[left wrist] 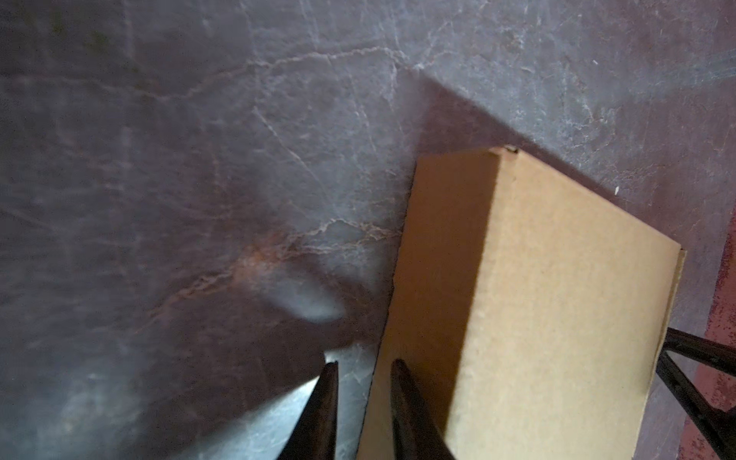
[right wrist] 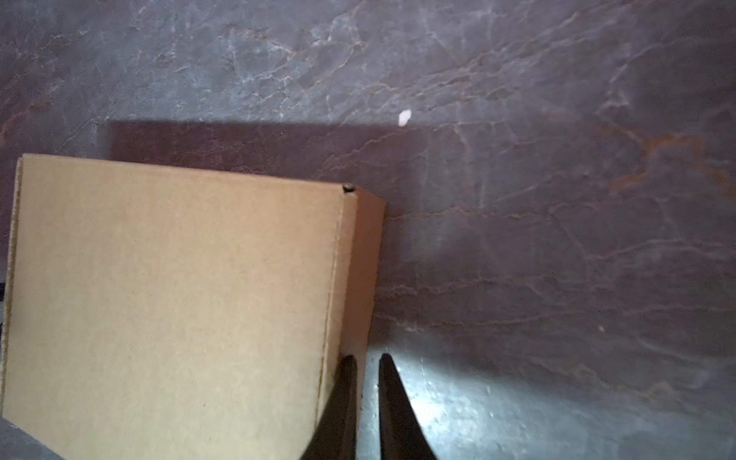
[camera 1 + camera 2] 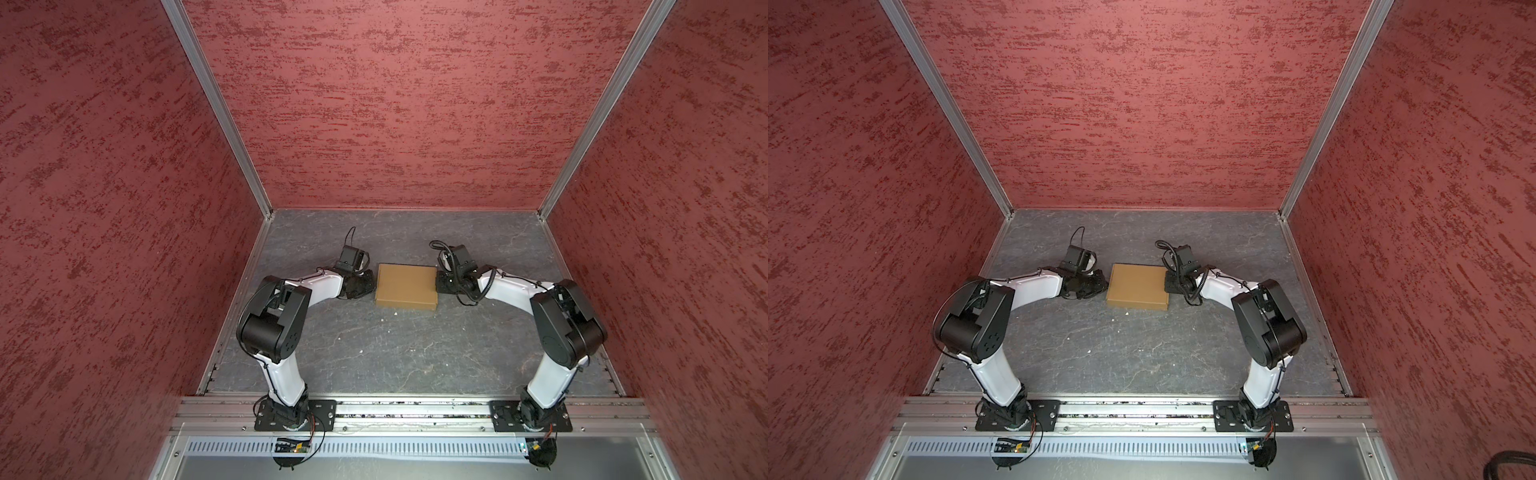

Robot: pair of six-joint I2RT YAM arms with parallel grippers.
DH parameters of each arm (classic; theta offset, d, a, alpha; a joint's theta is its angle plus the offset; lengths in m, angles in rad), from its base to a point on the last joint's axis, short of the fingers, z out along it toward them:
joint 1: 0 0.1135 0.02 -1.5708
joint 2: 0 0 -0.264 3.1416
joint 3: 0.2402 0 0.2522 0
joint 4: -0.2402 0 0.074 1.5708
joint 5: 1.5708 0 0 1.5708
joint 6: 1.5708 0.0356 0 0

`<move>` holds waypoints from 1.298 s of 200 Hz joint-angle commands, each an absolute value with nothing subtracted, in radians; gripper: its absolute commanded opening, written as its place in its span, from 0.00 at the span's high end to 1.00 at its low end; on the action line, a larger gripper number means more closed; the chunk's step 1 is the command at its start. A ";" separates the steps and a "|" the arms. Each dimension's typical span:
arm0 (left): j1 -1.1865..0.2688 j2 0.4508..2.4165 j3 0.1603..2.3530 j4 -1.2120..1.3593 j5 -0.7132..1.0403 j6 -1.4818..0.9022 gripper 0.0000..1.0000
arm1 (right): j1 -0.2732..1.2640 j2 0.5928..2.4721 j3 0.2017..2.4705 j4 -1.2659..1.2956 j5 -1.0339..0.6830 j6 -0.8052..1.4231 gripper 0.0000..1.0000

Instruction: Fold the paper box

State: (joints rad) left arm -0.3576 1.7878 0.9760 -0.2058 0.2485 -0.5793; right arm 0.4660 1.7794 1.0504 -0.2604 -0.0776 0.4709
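The paper box lies closed and flat on the grey floor, a plain brown shallow carton, seen in both top views. My left gripper sits low at its left end. In the left wrist view the left gripper stands narrowly open with nothing between its fingers, one fingertip in front of the box's shaded side wall. My right gripper is at the right end. In the right wrist view the right gripper is all but shut and empty, one fingertip against the box's side wall.
Red textured walls close in the grey marbled floor on three sides. An aluminium rail with both arm bases runs along the front. Small white specks lie on the floor near the box.
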 commanded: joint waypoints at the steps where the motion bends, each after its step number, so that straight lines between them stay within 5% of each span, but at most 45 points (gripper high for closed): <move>1: -0.378 1.773 0.994 -0.202 0.280 -0.575 0.72 | 0.467 1.764 1.072 -0.254 -0.081 0.455 0.85; 103: -0.329 1.548 0.914 -0.305 0.164 -0.534 0.34 | 0.384 1.504 0.930 -0.288 0.059 0.397 0.65; 152: -0.307 1.344 0.812 -0.343 0.027 -0.513 0.11 | 0.371 1.322 0.791 -0.178 0.112 0.391 0.52; 160: -0.299 1.306 0.790 -0.349 0.002 -0.512 0.00 | 0.370 1.289 0.760 -0.147 0.119 0.392 0.49; 236: -0.224 1.026 0.656 -0.387 -0.277 -0.471 0.00 | 0.367 1.053 0.507 0.078 0.179 0.380 0.02; 259: -0.201 0.997 0.638 -0.368 -0.311 -0.426 0.00 | 0.368 1.021 0.471 0.110 0.188 0.371 0.01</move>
State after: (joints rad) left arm -0.2218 1.0237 0.6537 -0.3676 -0.2131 -0.4793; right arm 0.3721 1.0546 0.4961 0.0196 0.1436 0.3824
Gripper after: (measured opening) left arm 0.996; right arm 0.985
